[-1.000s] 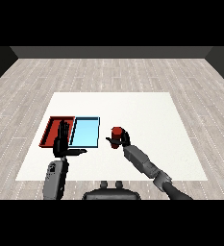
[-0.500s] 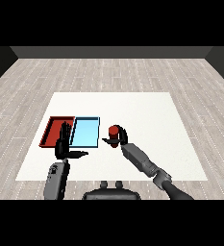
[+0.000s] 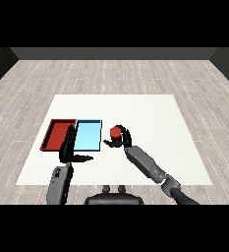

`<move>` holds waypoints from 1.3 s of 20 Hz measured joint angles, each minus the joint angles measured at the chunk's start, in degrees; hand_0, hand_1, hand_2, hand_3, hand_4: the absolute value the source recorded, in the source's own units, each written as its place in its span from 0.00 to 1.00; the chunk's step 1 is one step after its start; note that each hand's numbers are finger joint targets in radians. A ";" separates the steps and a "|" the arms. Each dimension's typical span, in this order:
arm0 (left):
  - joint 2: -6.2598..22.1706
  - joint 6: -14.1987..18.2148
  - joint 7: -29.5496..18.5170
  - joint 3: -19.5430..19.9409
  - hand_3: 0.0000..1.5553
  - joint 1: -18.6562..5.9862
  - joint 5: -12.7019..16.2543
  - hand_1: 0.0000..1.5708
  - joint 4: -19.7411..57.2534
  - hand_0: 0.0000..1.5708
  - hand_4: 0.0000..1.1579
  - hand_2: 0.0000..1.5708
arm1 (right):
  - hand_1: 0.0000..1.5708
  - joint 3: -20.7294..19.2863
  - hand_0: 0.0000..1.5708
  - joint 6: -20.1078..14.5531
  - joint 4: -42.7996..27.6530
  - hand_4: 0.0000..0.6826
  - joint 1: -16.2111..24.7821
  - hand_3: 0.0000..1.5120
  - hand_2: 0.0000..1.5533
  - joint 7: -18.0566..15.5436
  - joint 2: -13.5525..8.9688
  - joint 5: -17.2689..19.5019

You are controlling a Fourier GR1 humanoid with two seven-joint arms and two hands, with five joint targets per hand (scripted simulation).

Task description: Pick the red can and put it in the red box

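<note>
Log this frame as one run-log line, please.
phase: carry | right hand: curled round red can | can: right of light blue tray | red tray: no can | left hand: open

Can (image 3: pixel 115 131) just right of trays (image 3: pixel 89 137)

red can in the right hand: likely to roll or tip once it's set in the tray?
The red can looks rigid and cylindrical, so on its side it would probably roll. It stands upright in the right hand, which curls round it; set down flat, it should stay standing. The red tray has a low rim that might stop a roll.
</note>
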 measured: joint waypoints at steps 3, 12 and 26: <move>-0.69 0.88 2.83 -1.66 0.00 -0.81 -0.41 0.00 -1.19 0.00 0.00 0.00 | 0.93 -0.47 0.93 -1.62 -5.60 0.96 0.71 0.92 0.92 1.95 -1.11 2.26; -1.49 3.94 6.67 -6.75 0.00 -1.56 -0.99 0.00 -1.82 0.00 0.00 0.00 | 0.92 -3.68 0.92 -1.97 -20.67 0.96 5.74 0.91 0.92 9.43 -3.98 10.12; -1.59 11.80 9.89 -16.85 0.00 -9.03 3.16 0.00 7.48 0.00 0.00 0.00 | 0.93 -9.49 0.93 3.61 -25.34 0.93 12.75 0.92 0.93 11.32 0.55 18.41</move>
